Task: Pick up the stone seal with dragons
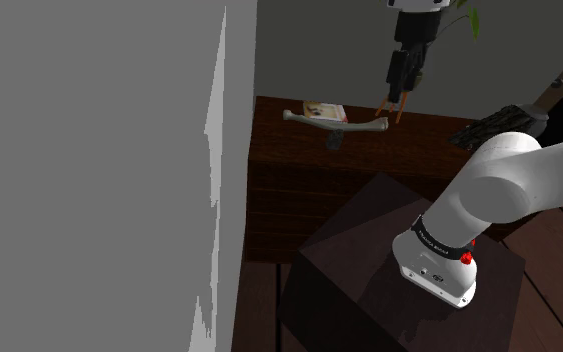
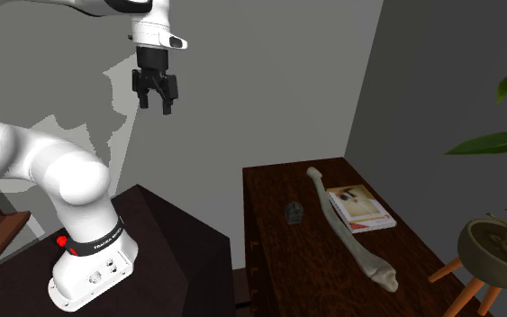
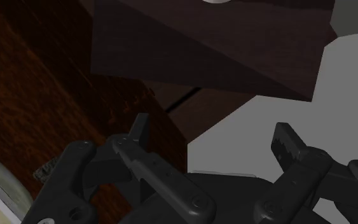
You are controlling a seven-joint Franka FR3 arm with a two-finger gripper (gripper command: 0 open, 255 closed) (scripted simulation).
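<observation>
Spread and empty, the all-black two-finger gripper [image 2: 155, 107] hangs high, well apart from the small dark-grey stone seal [image 2: 294, 212] lying below, just beside the long pale bone [image 2: 344, 230].

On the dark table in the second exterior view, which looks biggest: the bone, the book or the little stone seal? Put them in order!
1. bone, the longest by far
2. book, flat and shorter than the bone
3. stone seal, a tiny dark lump

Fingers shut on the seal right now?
No, the fingers stand apart and empty, high above the cabinet, where the small dark seal sits near the bone.
</observation>
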